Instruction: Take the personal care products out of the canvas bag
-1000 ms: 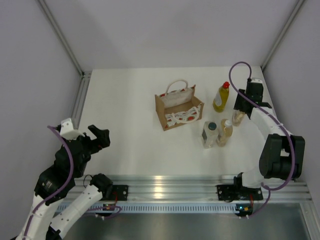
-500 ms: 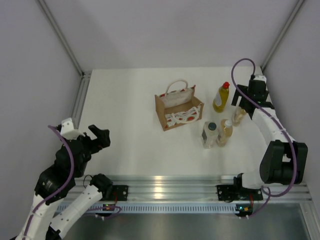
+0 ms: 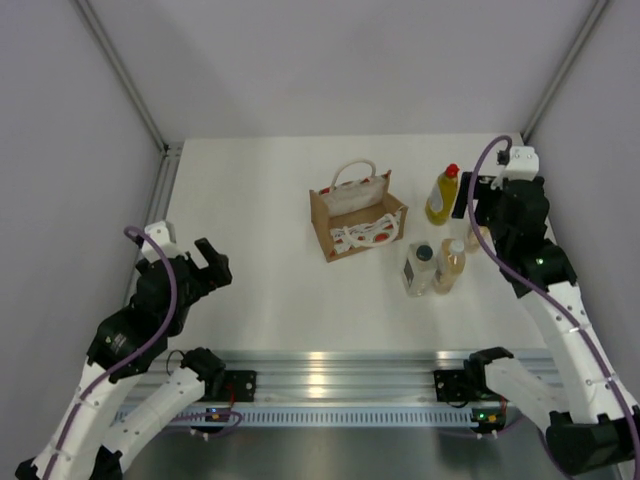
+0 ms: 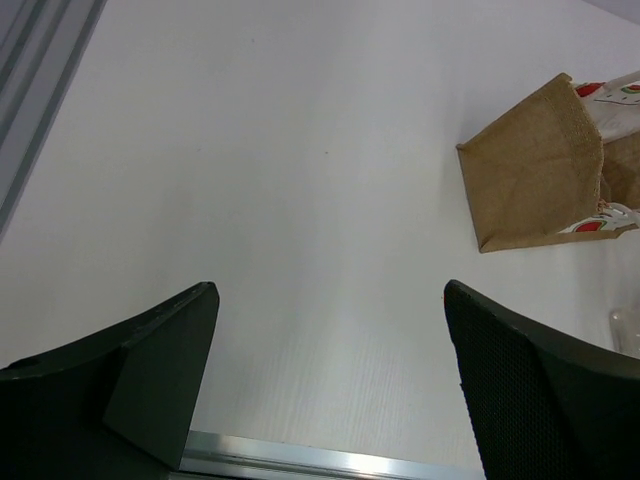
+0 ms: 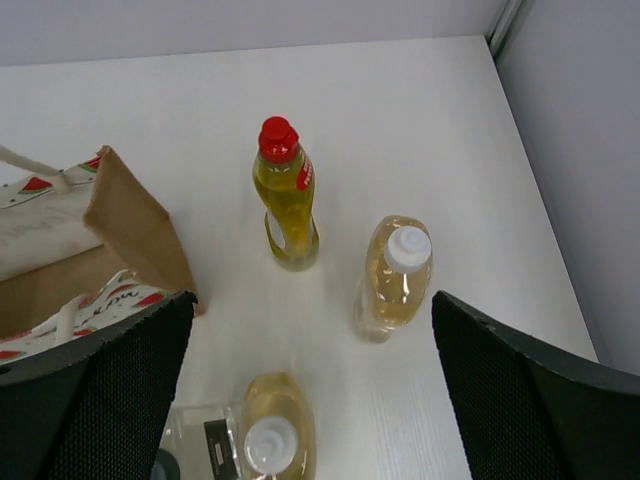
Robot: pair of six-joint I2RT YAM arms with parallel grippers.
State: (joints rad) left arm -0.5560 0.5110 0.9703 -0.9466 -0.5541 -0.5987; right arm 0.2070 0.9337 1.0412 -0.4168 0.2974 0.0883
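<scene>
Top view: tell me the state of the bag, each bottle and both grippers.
bag, upright, top open
yellow bottle, upright on table, capped
far amber bottle, upright on table, capped
near amber bottle, upright on table, capped
clear bottle, upright on table, capped
left gripper, open, empty
right gripper, open, empty

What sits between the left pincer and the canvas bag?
Nothing: bare white tabletop runs from the open left pincer to the canvas bag. The left wrist view shows it, and the top view agrees.
</scene>
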